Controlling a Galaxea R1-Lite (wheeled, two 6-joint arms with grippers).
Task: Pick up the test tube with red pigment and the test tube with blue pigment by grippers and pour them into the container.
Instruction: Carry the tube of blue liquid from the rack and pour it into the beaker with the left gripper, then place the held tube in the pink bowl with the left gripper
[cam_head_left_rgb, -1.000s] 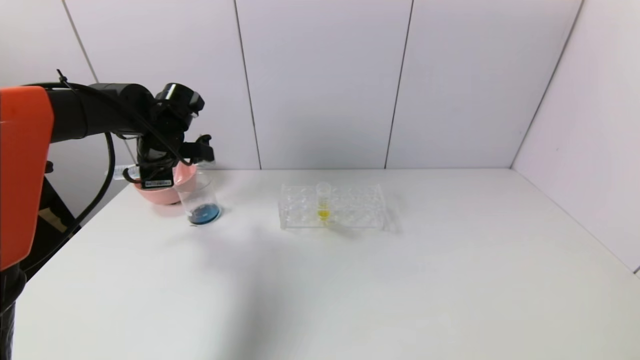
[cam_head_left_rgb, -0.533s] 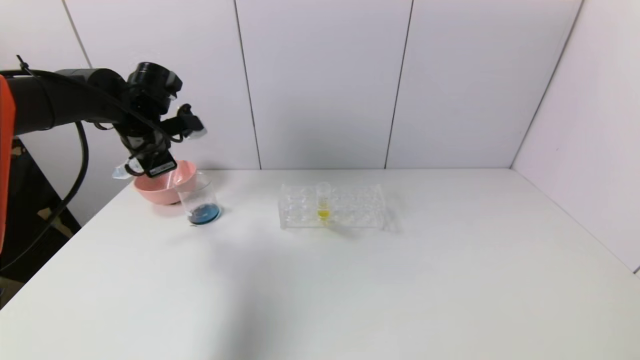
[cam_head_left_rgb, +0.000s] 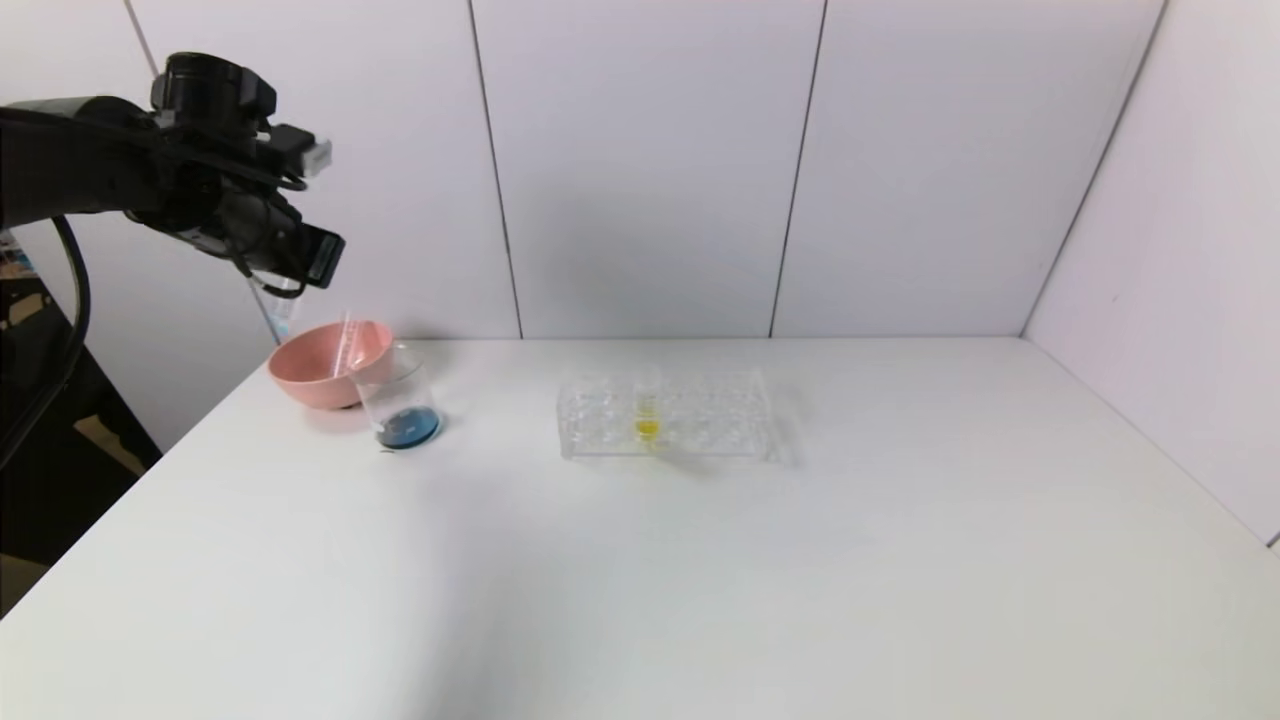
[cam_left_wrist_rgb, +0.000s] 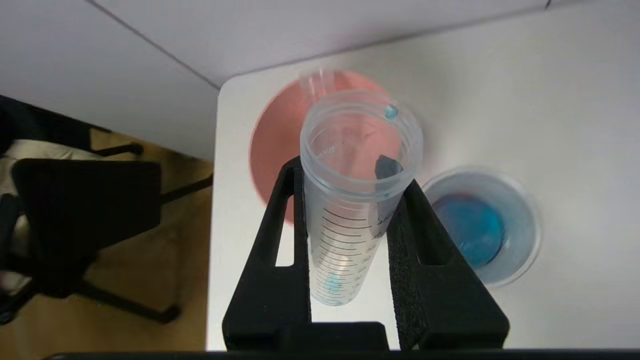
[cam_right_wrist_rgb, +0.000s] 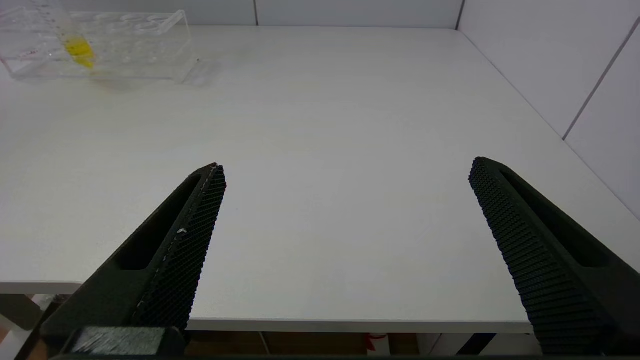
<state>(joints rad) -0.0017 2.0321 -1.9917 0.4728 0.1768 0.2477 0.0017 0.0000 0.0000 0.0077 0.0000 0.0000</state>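
My left gripper (cam_head_left_rgb: 285, 288) is high above the pink bowl (cam_head_left_rgb: 300, 372), shut on the test tube with blue pigment (cam_left_wrist_rgb: 350, 210). The left wrist view shows both fingers (cam_left_wrist_rgb: 280, 220) pressed on the tube's sides, its open mouth facing the camera and only a trace of blue at its tip. The container (cam_head_left_rgb: 398, 385), a clear beaker, stands beside the bowl with blue liquid in its bottom; it also shows in the left wrist view (cam_left_wrist_rgb: 531, 257). No tube with red liquid shows. An empty clear tube (cam_head_left_rgb: 346, 340) leans in the bowl. My right gripper (cam_right_wrist_rgb: 345, 167) is open and empty over the table's near edge.
A clear tube rack (cam_head_left_rgb: 700, 415) stands mid-table with a yellow-liquid tube (cam_head_left_rgb: 647, 405) in it; both show in the right wrist view, rack (cam_right_wrist_rgb: 140, 47) and tube (cam_right_wrist_rgb: 77, 50). The table's left edge (cam_left_wrist_rgb: 215, 225) runs below my left gripper. A black chair (cam_left_wrist_rgb: 85, 210) stands beyond.
My left arm has risen and swung up to the left, away from the beaker, with the tube still held. Beaker, bowl and rack have not moved.
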